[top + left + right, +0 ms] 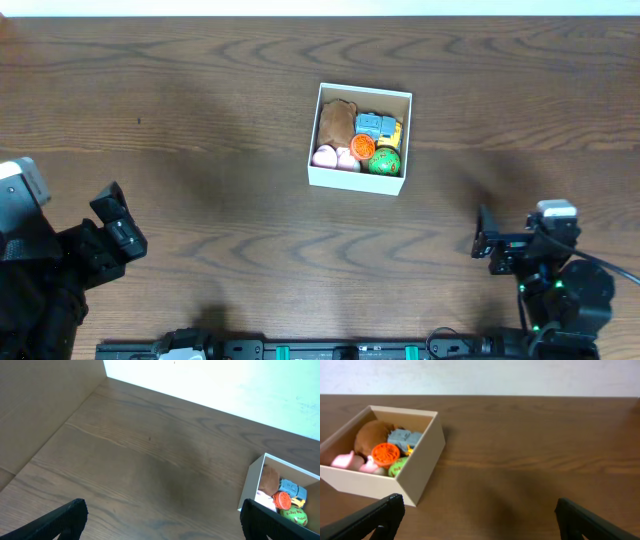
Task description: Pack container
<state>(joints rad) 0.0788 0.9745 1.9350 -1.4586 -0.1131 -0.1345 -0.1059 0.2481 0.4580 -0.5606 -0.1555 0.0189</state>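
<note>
Two claws hang near the front edge of the tabletop (200, 130), one at each corner. The left claw (118, 222) and the right claw (483, 243) both have their jaws spread wide and have hold of nothing. The container (355, 178) stands well apart from both. It is ahead of the left claw and off to its right, and ahead of the right claw and off to its left, so it lies roughly midway between them, probably so that either arm can reach it. Inside, a brown plush (336, 122) fills the far left corner, with a blue toy (375, 125) beside it. An orange piece (362, 146) and a green ball (384, 161) lie nearer the claws, and pink pieces (335, 156) are tucked along the near left wall. The toys are packed closely, touching one another and sitting below the rim, which suggests they were placed to use the floor of the box evenly. No loose toy shows outside the box in any view, so the packing looks complete or nearly so. The wide, empty jaws held away from the box suit a resting pose.
</note>
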